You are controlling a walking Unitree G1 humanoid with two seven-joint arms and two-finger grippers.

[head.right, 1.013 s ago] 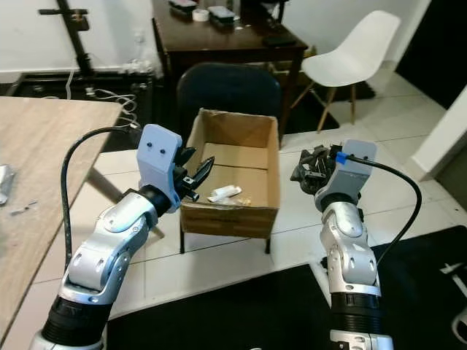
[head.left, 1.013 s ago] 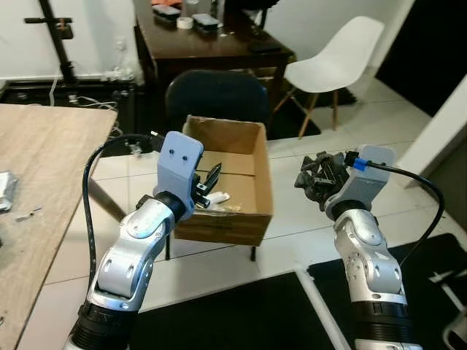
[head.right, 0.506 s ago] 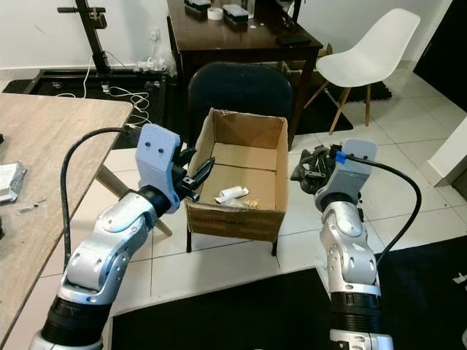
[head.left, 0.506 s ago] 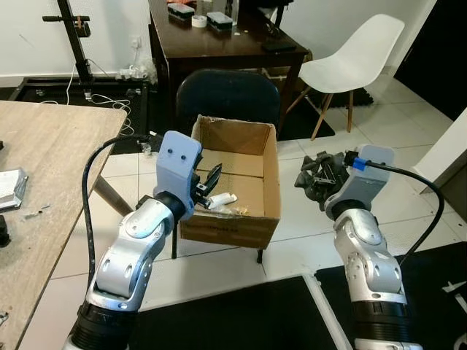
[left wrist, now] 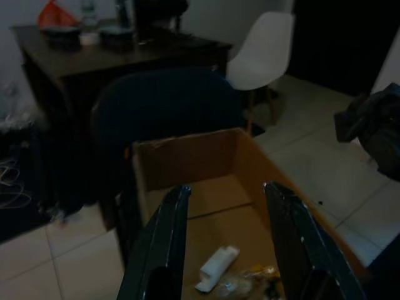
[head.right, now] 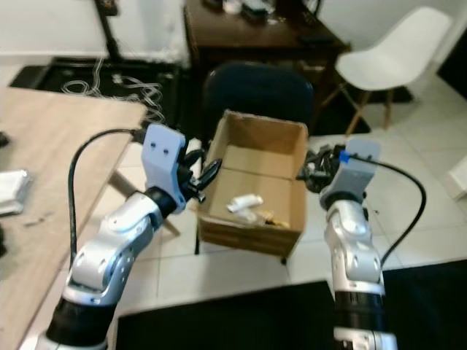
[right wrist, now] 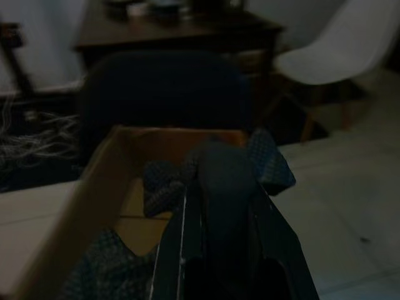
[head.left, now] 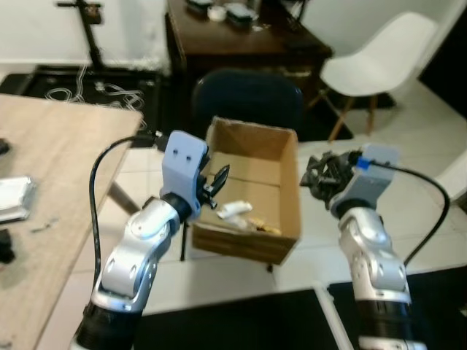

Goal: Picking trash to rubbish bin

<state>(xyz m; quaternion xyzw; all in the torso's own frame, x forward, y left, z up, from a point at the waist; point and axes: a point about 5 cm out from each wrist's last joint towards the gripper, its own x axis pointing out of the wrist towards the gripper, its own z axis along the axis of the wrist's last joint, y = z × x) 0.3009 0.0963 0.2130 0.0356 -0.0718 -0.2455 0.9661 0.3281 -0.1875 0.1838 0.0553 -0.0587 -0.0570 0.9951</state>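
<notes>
1. Whole scene has slid since a second ago, so that's the head camera moving and not the stuff: the cardboard box (head.left: 252, 191) now sits a bit lower and further right in the left eye view, everything is blurrier, and more of the wooden table (head.left: 44, 182) shows at 9 o'clock. Both arms have shifted left relative to the box.
2. That table fills the robot's left side, with a small silvery packet (head.left: 14, 198) lying on it.
3. Behind the box at 12 o'clock is a dark chair (head.left: 248, 98), then a dark desk (head.left: 241, 36) further back, and a white chair (head.left: 379, 62) off at 2 o'clock.
4. Box is open-topped and sits dead centre between the two arms, over the pale tile floor (head.left: 430, 146).
5. Left gripper (head.left: 217, 182) is at the box's left wall, black fingers (left wrist: 164, 240) spread apart with nothing between them.
6. Right gripper (head.left: 321, 171) is just beside the box's right wall, pinched onto a dark crumpled wad (right wrist: 215, 169).
7. Inside the box: a small white tube-shaped bit of trash (left wrist: 215, 267) on the bottom, with a yellowish crinkly wrapper (left wrist: 253, 278) right next to it.
</notes>
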